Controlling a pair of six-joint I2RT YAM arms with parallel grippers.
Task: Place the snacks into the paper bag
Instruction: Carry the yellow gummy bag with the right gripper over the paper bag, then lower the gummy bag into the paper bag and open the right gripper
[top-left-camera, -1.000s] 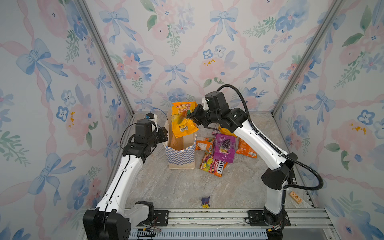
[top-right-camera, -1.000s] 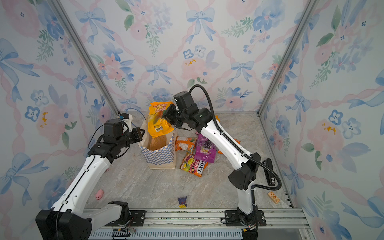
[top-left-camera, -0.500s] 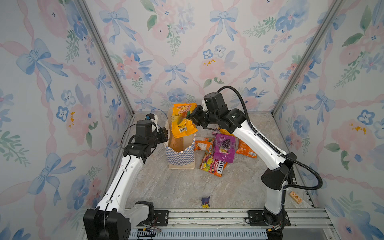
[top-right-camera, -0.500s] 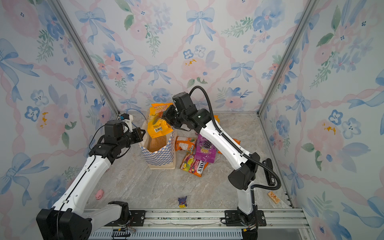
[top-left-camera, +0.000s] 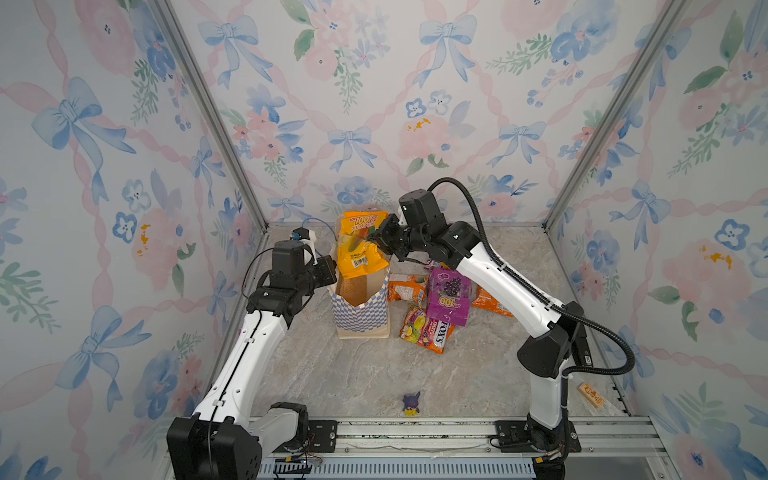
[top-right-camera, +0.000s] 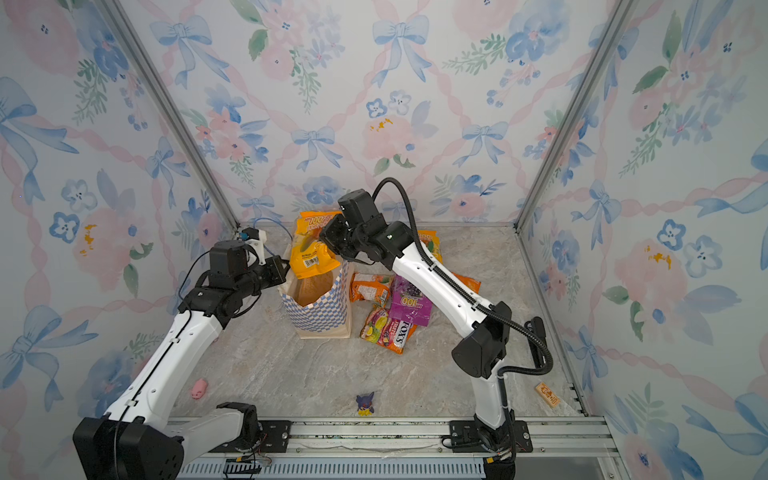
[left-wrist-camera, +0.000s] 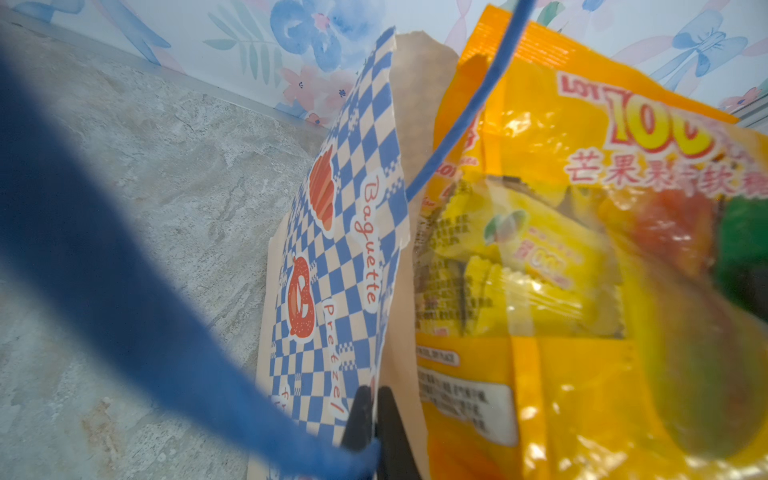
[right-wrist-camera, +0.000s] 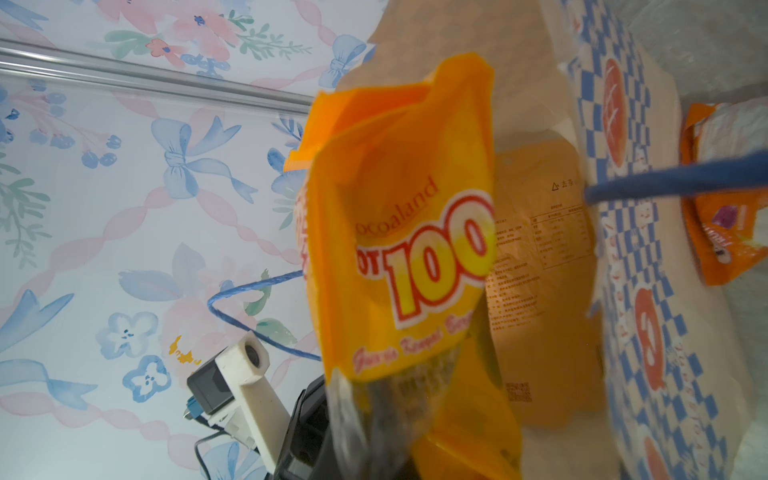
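Packet (top-left-camera: 360, 259) lower (in right tool (top-left-camera: 375, 241))

Both top views are looking down from high in front over the whole floor (top-left-camera: 353, 374); both wrist cameras are facing the paper bag (left-wrist-camera: 332, 249) and yellow packet (left-wrist-camera: 582, 374) closely.

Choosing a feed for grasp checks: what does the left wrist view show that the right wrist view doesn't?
Left wrist only: the left gripper pinched shut on the rim of the paper bag; wrapped sweets seen through the clear window of the yellow-orange packet.
Right wrist only: the left arm's white camera mount; an orange packet lying beside the bag.
Both: the yellow-orange packet at the bag's mouth, the checkered bag wall, a blue cord handle.
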